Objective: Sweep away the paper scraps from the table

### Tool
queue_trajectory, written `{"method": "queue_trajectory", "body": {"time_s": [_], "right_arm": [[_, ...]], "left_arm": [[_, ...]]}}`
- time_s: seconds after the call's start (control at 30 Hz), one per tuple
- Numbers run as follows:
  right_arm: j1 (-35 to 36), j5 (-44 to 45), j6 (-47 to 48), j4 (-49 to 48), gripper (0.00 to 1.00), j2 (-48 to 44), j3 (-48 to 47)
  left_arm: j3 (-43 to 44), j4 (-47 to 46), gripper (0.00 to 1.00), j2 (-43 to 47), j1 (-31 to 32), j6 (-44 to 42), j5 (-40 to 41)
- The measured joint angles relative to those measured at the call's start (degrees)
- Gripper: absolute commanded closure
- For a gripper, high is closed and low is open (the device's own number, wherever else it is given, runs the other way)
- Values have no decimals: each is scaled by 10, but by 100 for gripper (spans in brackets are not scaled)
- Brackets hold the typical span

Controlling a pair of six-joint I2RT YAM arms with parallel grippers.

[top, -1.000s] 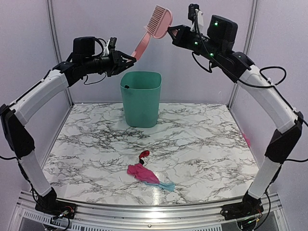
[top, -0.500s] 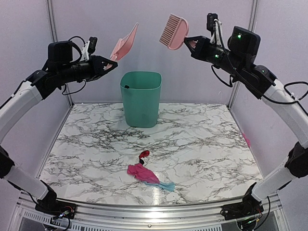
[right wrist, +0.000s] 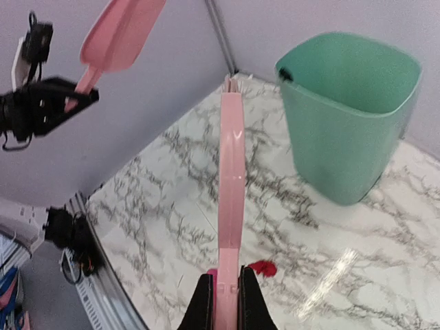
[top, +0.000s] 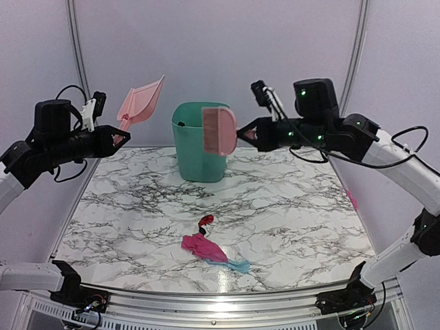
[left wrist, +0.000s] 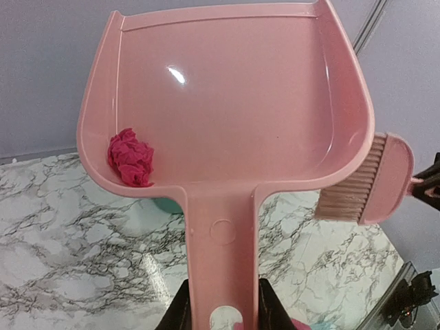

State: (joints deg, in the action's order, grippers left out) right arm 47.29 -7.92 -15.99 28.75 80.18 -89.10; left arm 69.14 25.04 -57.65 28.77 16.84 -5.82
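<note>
Paper scraps (top: pixel 206 246) in magenta, light blue, red and black lie in a clump on the table (top: pixel 289 206) near its front middle. My left gripper (top: pixel 113 135) is shut on the handle of the pink dustpan (top: pixel 141 100) and holds it high at the left. One crumpled magenta-red scrap (left wrist: pixel 130 157) sits in the pan (left wrist: pixel 227 103). My right gripper (top: pixel 240 135) is shut on the pink brush (top: pixel 218 129) and holds it in the air in front of the bin. The right wrist view shows the brush (right wrist: pixel 232 192) edge-on above a red scrap (right wrist: pixel 262 268).
A teal bin (top: pixel 201 141) stands at the back middle of the table; it also shows in the right wrist view (right wrist: pixel 347 110). A small pink bit (top: pixel 352 199) lies at the table's right edge. Walls close in the back and sides; a metal rail (top: pixel 206 302) runs along the front.
Both arms have come down from above the bin. The left moved left and lower with the dustpan. The right swung the brush down in front of the bin.
</note>
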Motion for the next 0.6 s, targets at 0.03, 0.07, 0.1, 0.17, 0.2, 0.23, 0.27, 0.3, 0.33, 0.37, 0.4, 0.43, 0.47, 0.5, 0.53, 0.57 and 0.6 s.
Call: {"method": "queue_trajectory", "body": {"time_s": [0.03,0.07,0.1,0.17,0.2,0.23,0.27,0.3,0.33,0.37,0.4,0.43,0.47,0.5,0.53,0.57,0.6], "right_arm": [[16,-10,3,15,100,6,9],[29,-23,5,29,100,11,20],[40,-35,7,43,100,15,32],[60,-63,11,70,100,23,56],[69,-75,12,83,100,26,65],[77,-87,13,98,100,30,74],[83,-96,13,108,100,33,79],[89,-103,13,118,100,36,85],[97,-111,13,128,100,39,91],[105,-116,12,134,100,41,99],[113,-120,12,139,100,43,108],[118,-124,10,143,100,44,119],[122,-126,9,146,100,45,130],[125,-127,7,149,100,46,143],[126,-126,6,153,100,48,152],[126,-123,4,157,100,51,161],[126,-118,3,161,100,56,168]], "left_arm": [[-12,7,100,11,0,-3,6],[-22,13,100,21,0,-6,12],[-29,17,100,27,0,-7,15],[-45,26,100,41,0,-10,21],[-53,29,100,47,0,-12,24],[-59,34,100,54,0,-13,26],[-64,37,100,57,0,-13,28],[-69,39,100,62,0,-14,31],[-72,40,100,65,0,-14,33],[-75,40,100,68,0,-15,35],[-78,40,100,70,0,-15,36],[-80,41,100,73,0,-14,38],[-83,40,100,75,0,-14,39],[-86,41,100,76,0,-14,40],[-89,41,100,76,0,-14,40],[-92,41,100,77,0,-14,40],[-95,41,100,78,0,-14,40]]}}
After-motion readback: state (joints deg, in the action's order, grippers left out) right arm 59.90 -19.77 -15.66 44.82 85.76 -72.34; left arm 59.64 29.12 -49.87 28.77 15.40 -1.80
